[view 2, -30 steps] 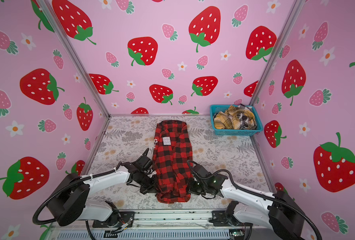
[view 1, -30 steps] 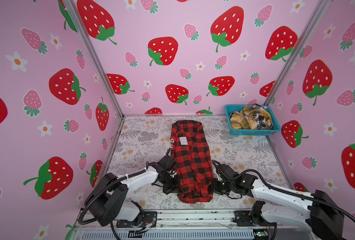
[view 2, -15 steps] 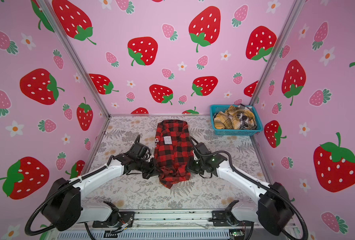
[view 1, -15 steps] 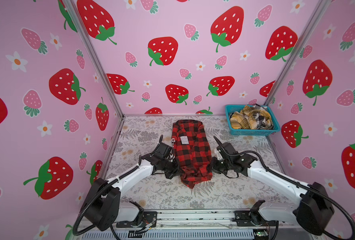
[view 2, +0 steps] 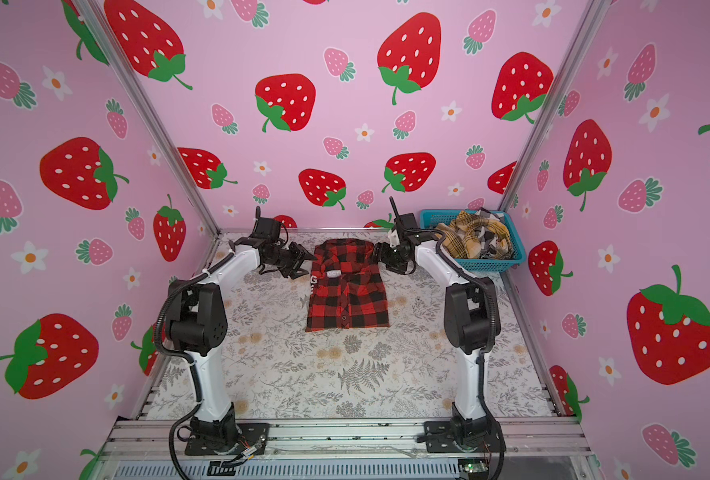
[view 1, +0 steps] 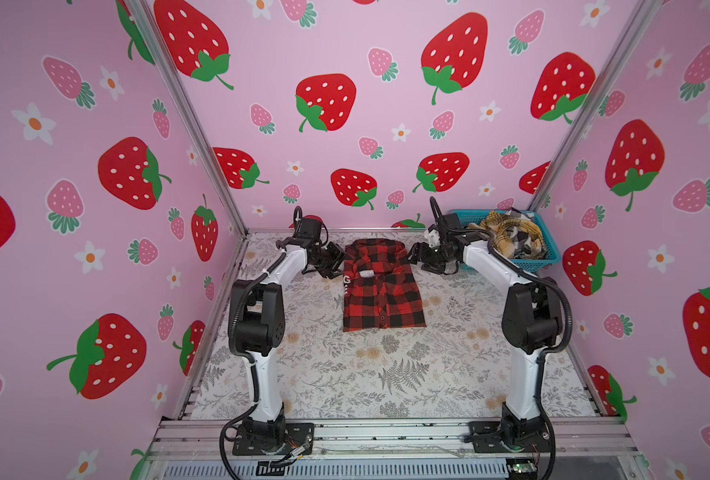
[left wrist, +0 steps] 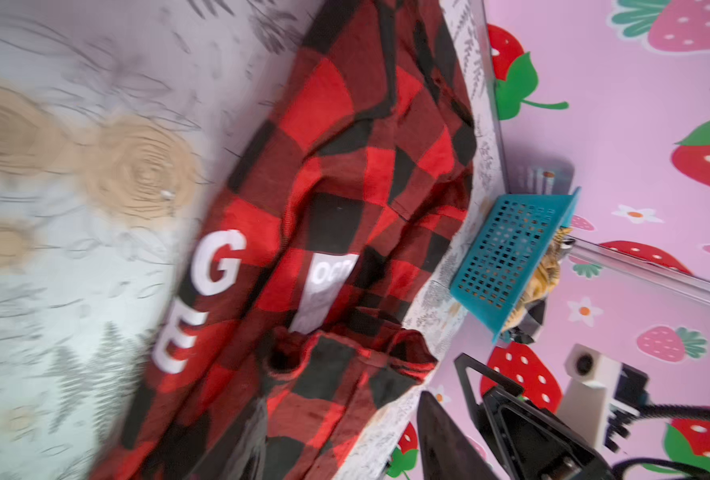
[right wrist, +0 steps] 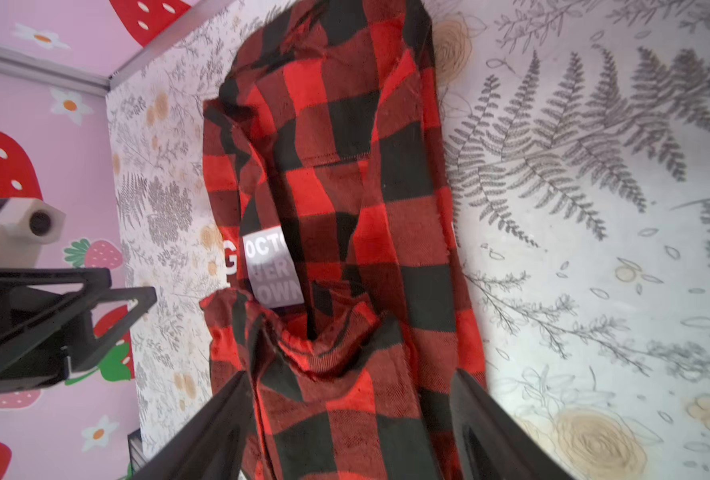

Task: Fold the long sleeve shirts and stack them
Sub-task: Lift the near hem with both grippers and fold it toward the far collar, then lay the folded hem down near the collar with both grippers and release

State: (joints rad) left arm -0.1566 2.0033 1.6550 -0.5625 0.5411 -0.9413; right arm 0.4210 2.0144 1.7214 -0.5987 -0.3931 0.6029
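Observation:
The red-and-black check shirt (view 1: 380, 291) (view 2: 347, 297) lies doubled over at the back middle of the table, white lettering along its left edge. My left gripper (view 1: 338, 264) (view 2: 305, 262) is open at the shirt's far left corner. My right gripper (view 1: 413, 254) (view 2: 376, 253) is open at the far right corner. In the left wrist view, check cloth (left wrist: 345, 208) lies loose between the spread jaws of the left gripper (left wrist: 345, 449). The right wrist view shows the same shirt (right wrist: 336, 187) under the right gripper (right wrist: 351, 428). A mustard plaid shirt (view 1: 499, 232) (view 2: 465, 237) and a black-white one (view 1: 519, 240) (view 2: 488, 240) are bunched in the basket.
The teal mesh basket (view 1: 551, 259) (view 2: 513, 261) (left wrist: 507, 257) stands in the back right corner, just behind my right arm. Pink strawberry walls close in the back and both sides. The floral tabletop (view 1: 386, 374) stretches between the shirt and the front rail.
Both grippers carried the shirt's near end from the front of the table to the back, doubling it over. Their jaws went from shut to open, and the cloth now lies flat.

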